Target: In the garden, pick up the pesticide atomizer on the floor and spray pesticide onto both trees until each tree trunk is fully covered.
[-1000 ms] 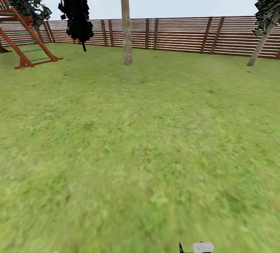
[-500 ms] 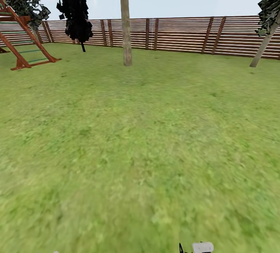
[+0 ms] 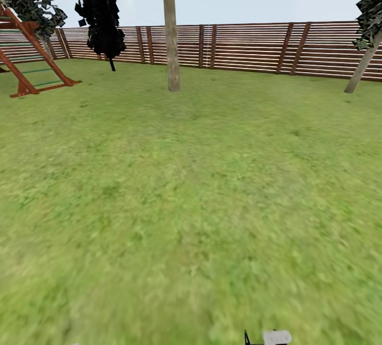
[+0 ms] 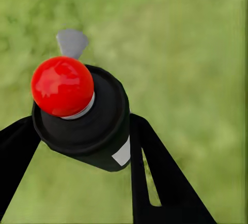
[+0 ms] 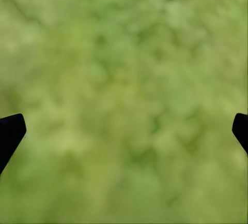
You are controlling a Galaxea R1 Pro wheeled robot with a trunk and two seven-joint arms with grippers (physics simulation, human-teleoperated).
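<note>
A green lawn [image 3: 191, 201] runs from the bottom edge back to a brown slatted wooden fence [image 3: 249, 48] under pale sky. A straight grey-brown tree trunk [image 3: 171, 32] stands upright on the grass in front of the fence, left of centre. Farther left — a dark columnar tree [image 3: 98, 8] and a red-brown wooden climbing frame [image 3: 29, 53]. At the right edge leans a thinner pale trunk [image 3: 363, 66] with dark leaves — just before the fence.

No words or numbers can be read anywhere. The pesticide atomizer [image 4: 85, 118] has a small white label [image 4: 122, 154] on its dark side, but the label looks blank, with no letters to read
</note>
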